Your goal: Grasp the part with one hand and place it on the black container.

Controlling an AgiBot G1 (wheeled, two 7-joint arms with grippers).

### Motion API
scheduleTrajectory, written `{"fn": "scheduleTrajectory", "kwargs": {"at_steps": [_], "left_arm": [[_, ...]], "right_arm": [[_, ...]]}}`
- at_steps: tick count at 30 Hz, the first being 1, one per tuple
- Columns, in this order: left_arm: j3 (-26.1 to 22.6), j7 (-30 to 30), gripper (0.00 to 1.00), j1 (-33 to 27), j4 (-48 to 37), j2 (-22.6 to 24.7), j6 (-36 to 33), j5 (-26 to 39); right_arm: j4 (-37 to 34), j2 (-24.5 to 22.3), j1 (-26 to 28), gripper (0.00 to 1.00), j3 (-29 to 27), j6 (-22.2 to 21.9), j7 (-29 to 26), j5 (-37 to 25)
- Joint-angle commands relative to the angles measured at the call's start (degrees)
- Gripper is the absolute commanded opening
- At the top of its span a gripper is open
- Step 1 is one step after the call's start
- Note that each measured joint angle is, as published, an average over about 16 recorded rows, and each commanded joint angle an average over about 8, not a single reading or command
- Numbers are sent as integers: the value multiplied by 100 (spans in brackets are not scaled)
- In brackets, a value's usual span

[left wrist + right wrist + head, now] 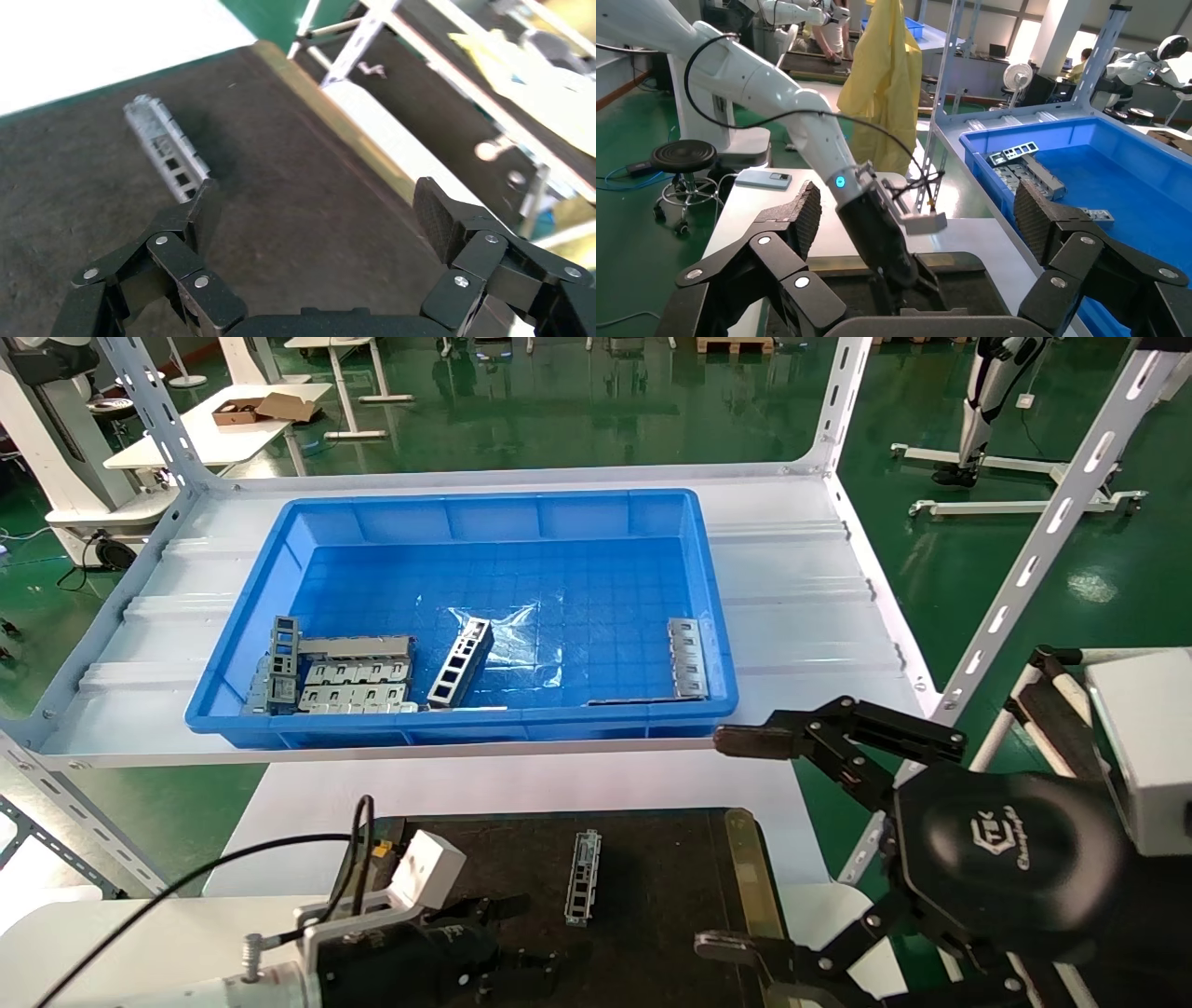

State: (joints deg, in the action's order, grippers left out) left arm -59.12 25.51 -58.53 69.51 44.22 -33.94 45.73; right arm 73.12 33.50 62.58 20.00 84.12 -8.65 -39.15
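The part [583,877], a narrow silver-grey slotted bar, lies flat on the black container [670,887], apart from both grippers. It also shows in the left wrist view [165,146], on the felt floor [295,175]. My left gripper [533,933] is low over the container just left of the part, open and empty; in its own view [316,203] one fingertip is close to the bar's near end. My right gripper [731,845] hovers at the container's right edge, open wide and empty, as its own view [919,210] shows.
A blue plastic bin [279,537] stands on the white shelf behind, holding a ladder-like grey bar [460,663], flat silver plates [358,684] and another plate [688,657]. Brass strip [745,868] lines the container's right side. White slotted frame posts [1024,570] rise at the right.
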Motion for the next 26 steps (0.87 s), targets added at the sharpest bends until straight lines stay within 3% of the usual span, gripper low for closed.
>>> {"fn": "scheduleTrajectory", "kwargs": {"at_steps": [1,9,15,26], "left_arm": [[75,-128,100,-51,39,-166,-338,-60],[418,-977,100,-206,-125,-637,-1705,-374],[585,-1293,100,-411,-214,-922,-2541,-572],[689,-1320,100,-684,-177,-1058,-3021,-677]], "right_arm": [[0,0,0,100,0,0,0,0],[0,0,0,100,1,0,1,1],[0,-1,0,100,2,-1,1,1],[0,-1,1,100,3,-1,1,2]]}}
